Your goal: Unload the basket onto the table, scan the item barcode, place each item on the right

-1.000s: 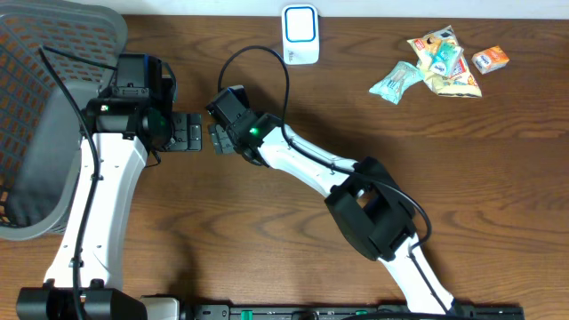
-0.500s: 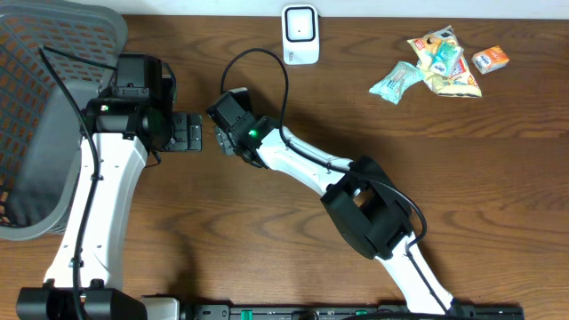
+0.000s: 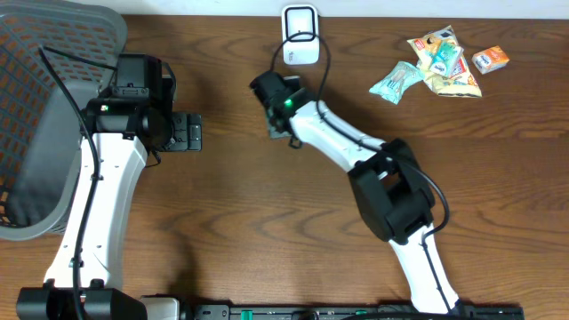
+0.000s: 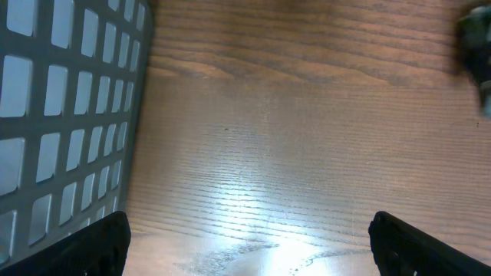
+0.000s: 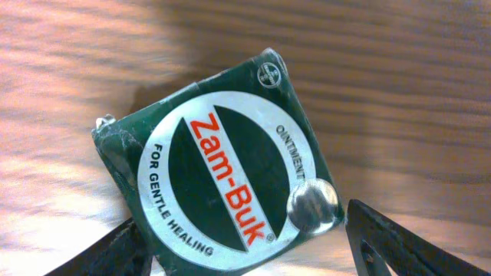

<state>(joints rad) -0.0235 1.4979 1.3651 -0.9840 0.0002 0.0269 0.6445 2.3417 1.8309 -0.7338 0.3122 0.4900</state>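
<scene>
Both separated: right gripper [image 5: 249, 249], pinching Zam-Buk box [image 5: 219, 180], moved toward scanner [image 3: 300, 34]; left gripper [image 4: 245, 247] spread.

Overhead looks straight down from well above, taking in the whole tabletop [image 3: 267, 231], both arms and the basket [image 3: 36, 107]. The left wrist view faces down at wood just beside the basket wall, a patch shared with overhead, its fingers [image 4: 84, 245] at the lower corners. The right wrist view sits very close on the box [image 5: 219, 165].
</scene>
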